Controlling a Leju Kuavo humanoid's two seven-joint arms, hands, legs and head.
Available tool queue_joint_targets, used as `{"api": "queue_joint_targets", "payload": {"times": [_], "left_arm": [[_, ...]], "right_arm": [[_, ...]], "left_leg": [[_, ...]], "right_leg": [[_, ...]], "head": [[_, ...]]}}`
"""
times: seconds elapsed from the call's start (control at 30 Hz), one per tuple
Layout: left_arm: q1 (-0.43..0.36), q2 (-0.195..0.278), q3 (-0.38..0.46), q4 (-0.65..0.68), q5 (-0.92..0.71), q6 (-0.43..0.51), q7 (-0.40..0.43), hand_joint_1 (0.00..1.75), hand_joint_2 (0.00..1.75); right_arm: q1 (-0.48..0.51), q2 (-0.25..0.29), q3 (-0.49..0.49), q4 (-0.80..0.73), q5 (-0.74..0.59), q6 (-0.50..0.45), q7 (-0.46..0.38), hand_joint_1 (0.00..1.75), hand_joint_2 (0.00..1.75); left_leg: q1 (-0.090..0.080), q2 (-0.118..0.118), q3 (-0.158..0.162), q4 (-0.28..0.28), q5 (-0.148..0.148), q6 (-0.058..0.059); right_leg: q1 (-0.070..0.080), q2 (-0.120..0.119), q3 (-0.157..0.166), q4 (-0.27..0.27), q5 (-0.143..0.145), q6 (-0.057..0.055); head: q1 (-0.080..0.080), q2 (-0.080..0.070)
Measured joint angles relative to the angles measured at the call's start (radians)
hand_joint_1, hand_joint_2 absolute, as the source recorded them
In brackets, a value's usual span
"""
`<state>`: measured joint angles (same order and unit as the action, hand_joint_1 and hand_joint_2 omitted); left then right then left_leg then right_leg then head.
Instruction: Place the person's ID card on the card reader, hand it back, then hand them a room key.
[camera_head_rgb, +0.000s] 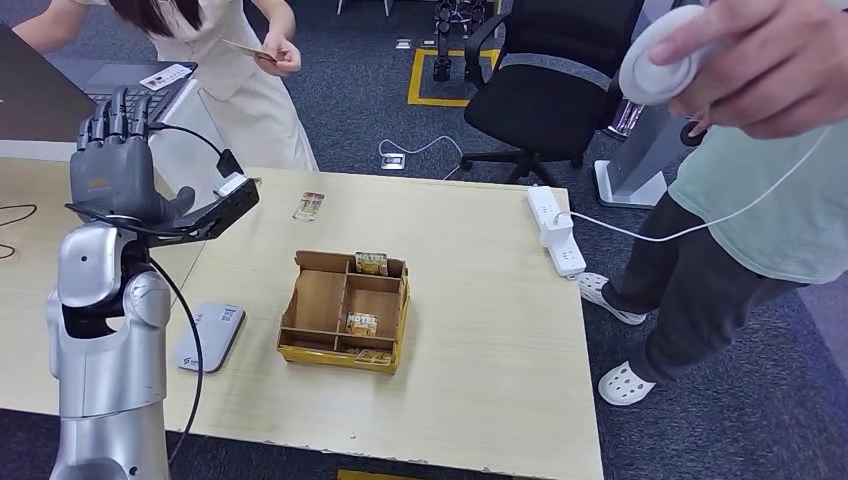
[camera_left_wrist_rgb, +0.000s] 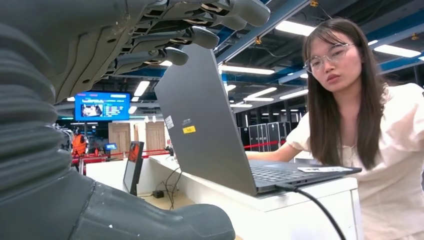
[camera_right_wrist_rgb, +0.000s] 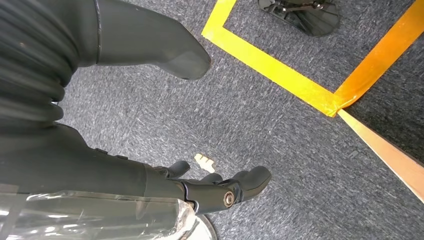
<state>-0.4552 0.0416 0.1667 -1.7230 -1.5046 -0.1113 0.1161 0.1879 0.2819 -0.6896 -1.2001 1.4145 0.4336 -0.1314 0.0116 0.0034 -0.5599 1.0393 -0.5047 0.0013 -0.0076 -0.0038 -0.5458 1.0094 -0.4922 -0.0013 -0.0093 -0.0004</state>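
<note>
Left robot hand (camera_head_rgb: 115, 165) is hanging raised and empty, fingers spread, ID step seemingly done.
Judging from the head view, the person beyond the bench's (camera_head_rgb: 480, 330) far left corner is holding the card (camera_head_rgb: 251, 52); the reader (camera_head_rgb: 210, 336) is lying bare near the front left edge, and room keys (camera_head_rgb: 362, 323) are waiting in the cardboard tray (camera_head_rgb: 318, 300), so the key handover is remaining. Right robot hand (camera_right_wrist_rgb: 220, 187) is dangling open over carpet in its wrist view; the left wrist view is adding the laptop (camera_left_wrist_rgb: 210, 130).
</note>
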Motion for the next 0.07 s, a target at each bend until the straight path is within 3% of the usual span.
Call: {"api": "queue_joint_targets", "payload": {"times": [0.07], "left_arm": [[0.003, 0.003, 0.005, 0.001, -0.001, -0.001, 0.001, 0.00, 1.75]], "right_arm": [[0.000, 0.000, 0.000, 0.000, 0.000, 0.000, 0.000, 0.00, 1.75]], "left_leg": [[0.000, 0.000, 0.000, 0.000, 0.000, 0.000]], "right_leg": [[0.000, 0.000, 0.000, 0.000, 0.000, 0.000]], "head": [[0.000, 0.000]]}}
